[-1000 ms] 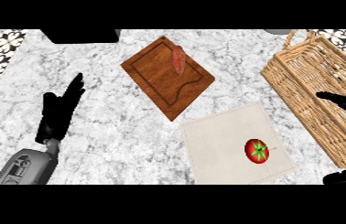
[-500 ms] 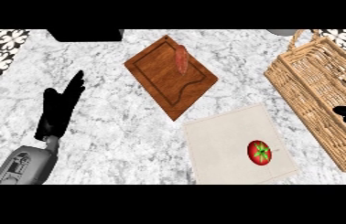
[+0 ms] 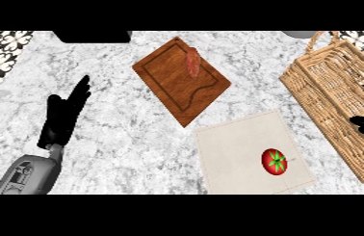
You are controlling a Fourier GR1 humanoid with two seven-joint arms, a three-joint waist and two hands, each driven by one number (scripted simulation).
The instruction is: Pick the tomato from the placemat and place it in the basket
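Head view, looking steeply down on grey-white marbled desk (image 3: 128,148). Tomato (image 3: 274,161): red with green star-shaped calyx, lying on beige placemat (image 3: 235,148), toward its lower right part, untouched by either hand. Placemat: flat on desk, lower centre-right, turned slightly off square. Basket (image 3: 323,90): woven wicker, along right edge of view, well apart from tomato, near placemat's right side; contact between the two not determinable. Left hand (image 3: 65,115): black, at left side on grey forearm (image 3: 28,175) entering from lower left corner; fingers straight and together, pointing up and slightly right, holding nothing, well apart from placemat. Right hand (image 3: 357,122): only a small black portion visible at right edge, overlapping basket's side; finger state cannot be told from this sliver. Wooden cutting board (image 3: 181,81): brown, with groove along its border, placed diagonally at upper centre, lower corner near placemat's upper left corner. On board's upper part, a reddish elongated item (image 3: 192,63), identity unclear. Dark object (image 3: 92,36) at top edge, left of centre, cut off by frame. Patterned black-and-white tile strip (image 3: 13,49) at upper left corner, and again at upper right corner.
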